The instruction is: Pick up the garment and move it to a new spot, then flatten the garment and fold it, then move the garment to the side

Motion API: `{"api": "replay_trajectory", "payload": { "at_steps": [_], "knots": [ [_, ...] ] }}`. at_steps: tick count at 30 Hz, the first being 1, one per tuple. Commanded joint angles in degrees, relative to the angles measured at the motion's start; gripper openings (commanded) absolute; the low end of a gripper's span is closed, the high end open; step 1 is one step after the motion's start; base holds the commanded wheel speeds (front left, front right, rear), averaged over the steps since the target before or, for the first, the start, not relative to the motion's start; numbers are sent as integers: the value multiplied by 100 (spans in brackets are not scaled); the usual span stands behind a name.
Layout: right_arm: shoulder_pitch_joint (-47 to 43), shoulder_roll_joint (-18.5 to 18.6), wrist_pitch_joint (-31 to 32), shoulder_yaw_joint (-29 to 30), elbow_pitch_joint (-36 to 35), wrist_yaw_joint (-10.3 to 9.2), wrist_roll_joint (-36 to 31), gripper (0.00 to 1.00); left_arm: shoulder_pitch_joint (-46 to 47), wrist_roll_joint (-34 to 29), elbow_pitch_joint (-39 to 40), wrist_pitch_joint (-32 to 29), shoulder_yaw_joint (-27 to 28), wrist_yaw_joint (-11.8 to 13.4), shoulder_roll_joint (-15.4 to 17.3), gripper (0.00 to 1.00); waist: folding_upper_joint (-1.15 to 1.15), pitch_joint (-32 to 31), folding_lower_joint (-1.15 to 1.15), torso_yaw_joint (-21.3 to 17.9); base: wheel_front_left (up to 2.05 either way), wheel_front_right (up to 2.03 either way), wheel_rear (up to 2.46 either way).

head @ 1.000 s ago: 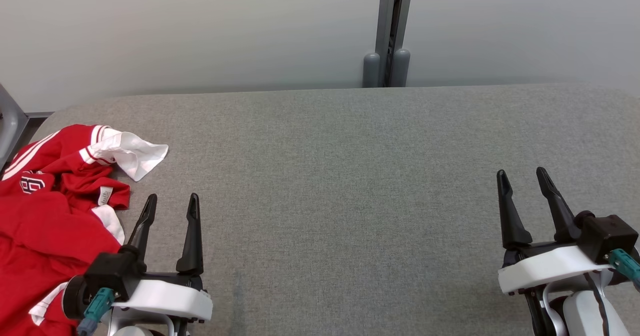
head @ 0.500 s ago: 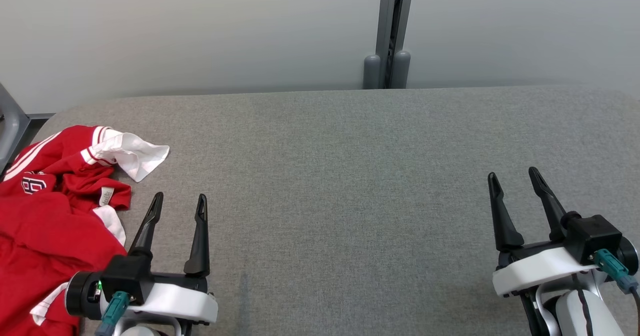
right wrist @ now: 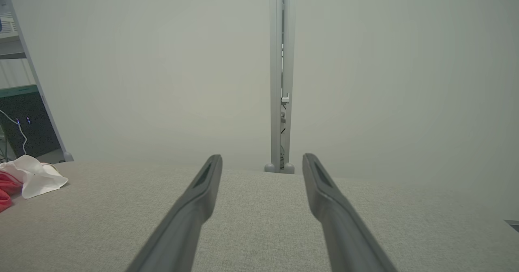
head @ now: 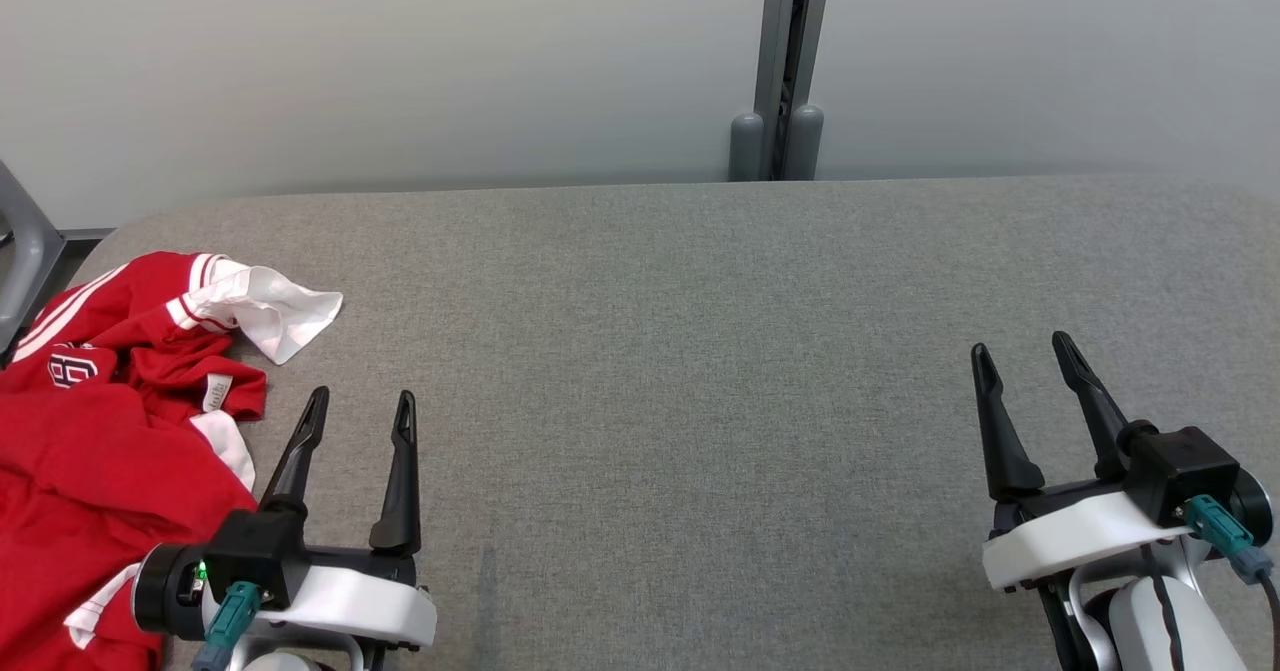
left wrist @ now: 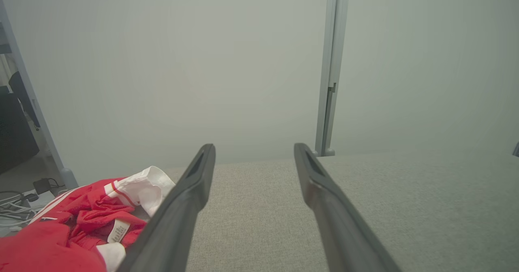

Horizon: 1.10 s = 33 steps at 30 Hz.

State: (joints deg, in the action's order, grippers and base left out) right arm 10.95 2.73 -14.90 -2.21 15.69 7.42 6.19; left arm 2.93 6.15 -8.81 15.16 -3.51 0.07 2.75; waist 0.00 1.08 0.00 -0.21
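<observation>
A crumpled red garment [head: 110, 451] with white trim and a white sleeve end lies at the left edge of the grey table [head: 700, 371]. My left gripper [head: 362, 403] hovers just right of it, open and empty, not touching it. In the left wrist view the garment [left wrist: 69, 231] sits at the lower left beside my open left gripper [left wrist: 253, 149]. My right gripper [head: 1020, 351] stands open and empty far to the right. The right wrist view has my right gripper [right wrist: 262, 158] open over bare cloth, with the garment [right wrist: 28, 178] at the far left edge.
A pale wall with a grey vertical post [head: 785, 61] stands right behind the table's far edge. A grey frame leg [head: 25, 251] rises at the left, with cables on the floor [left wrist: 16, 207] beyond it.
Both grippers have drifted slightly: the left a little to the right, the right a little to the left and down. The garment lies as before.
</observation>
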Motion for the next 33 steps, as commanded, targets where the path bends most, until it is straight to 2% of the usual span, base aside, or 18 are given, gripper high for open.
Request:
{"api": "replay_trajectory", "payload": {
  "at_steps": [1,26,33],
  "knots": [
    [24,30,-36,10,7,13,26,100,122,23,-2,10,5,35,25,100,0,-2,0,2,0,0,0],
    [20,29,-36,-17,32,13,42,100,107,58,-16,10,2,33,25,100,0,-40,0,58,0,0,0],
    [-26,29,-36,-39,-17,13,53,100,99,116,-32,10,18,22,26,100,0,-46,0,183,0,0,0]
  ]
}}
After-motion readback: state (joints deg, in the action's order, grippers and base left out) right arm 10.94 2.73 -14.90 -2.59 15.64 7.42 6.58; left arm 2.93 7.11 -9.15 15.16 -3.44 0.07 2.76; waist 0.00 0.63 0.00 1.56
